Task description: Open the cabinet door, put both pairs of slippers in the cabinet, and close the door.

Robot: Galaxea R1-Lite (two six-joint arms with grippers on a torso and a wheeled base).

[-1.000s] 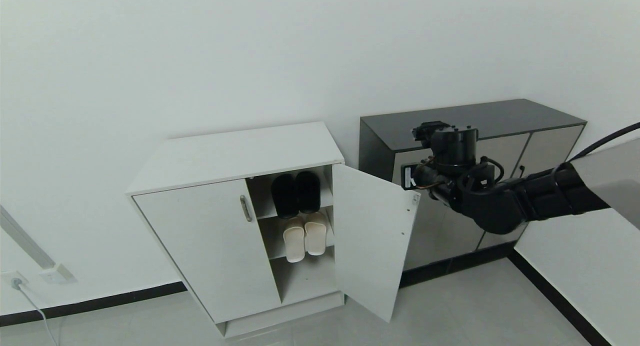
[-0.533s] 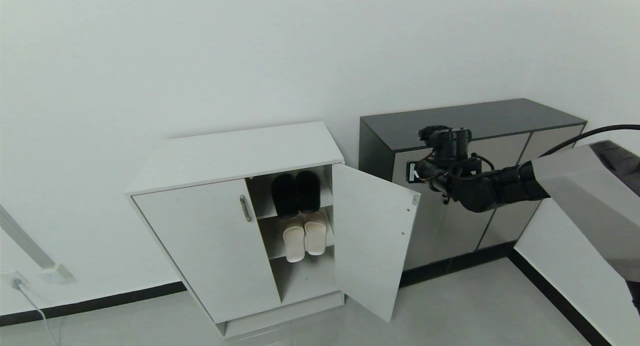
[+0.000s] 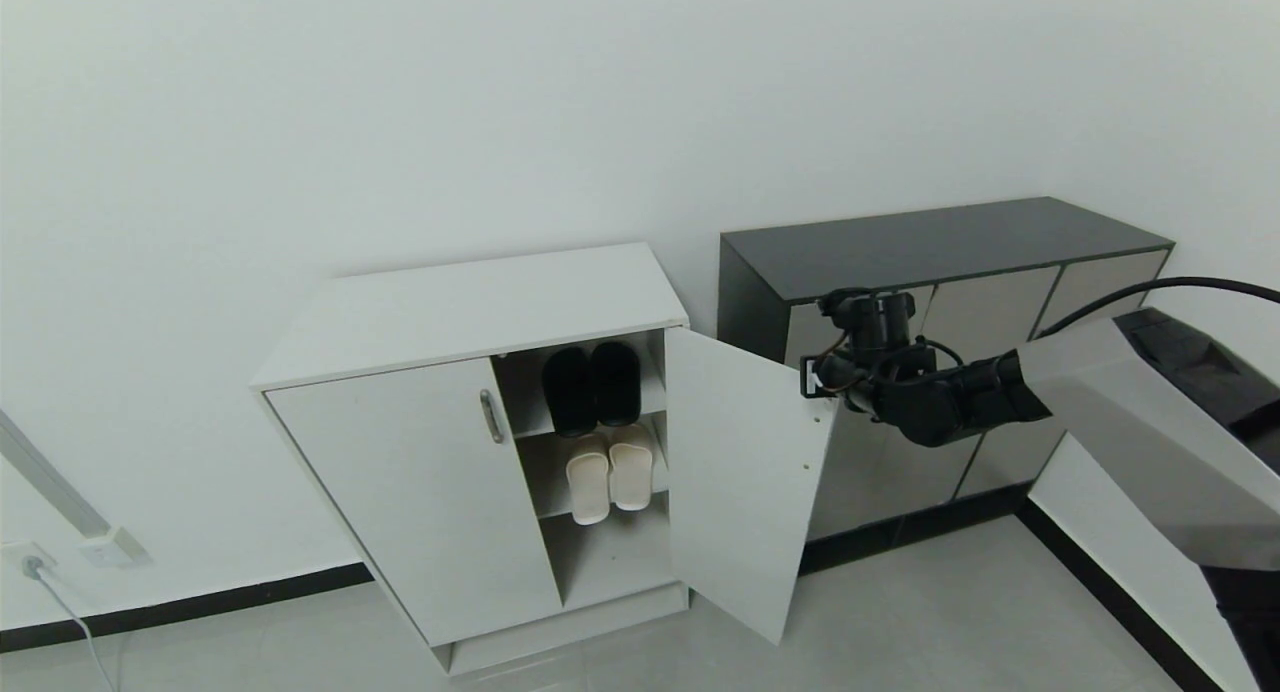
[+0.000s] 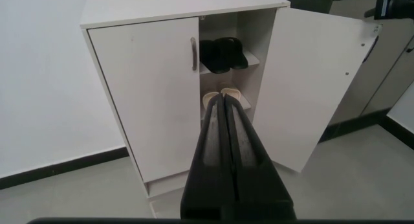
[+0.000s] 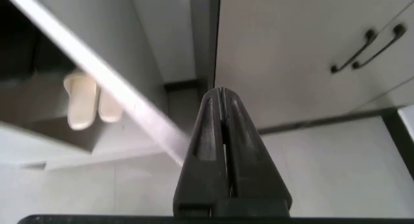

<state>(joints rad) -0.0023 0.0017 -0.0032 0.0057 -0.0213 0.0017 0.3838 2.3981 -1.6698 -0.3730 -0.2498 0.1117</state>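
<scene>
Standing with its right door (image 3: 745, 472) swung wide, the white cabinet (image 3: 470, 307) holds both pairs of slippers on its inner shelves.

The cabinet is a boxy unit of smooth, matte flat panels. Its left door (image 3: 420, 492) is closed and carries a slim, curved metal handle (image 3: 491, 417). The black slippers (image 3: 592, 384), rounded and dull, sit side by side on the upper shelf. The cream slippers (image 3: 608, 477), smooth and moulded, sit on the shelf below. The right gripper (image 3: 812, 380) is at the top outer corner of the open door, its two dark tapered fingers pressed together; whether it touches the panel cannot be told. The left gripper (image 4: 224, 101) is in front of the cabinet, well apart from it, its fingers likewise pressed together. A dark-topped sideboard (image 3: 940, 237) with grey fronts stands just beside the cabinet on the pale tiled floor (image 3: 900, 622).
</scene>
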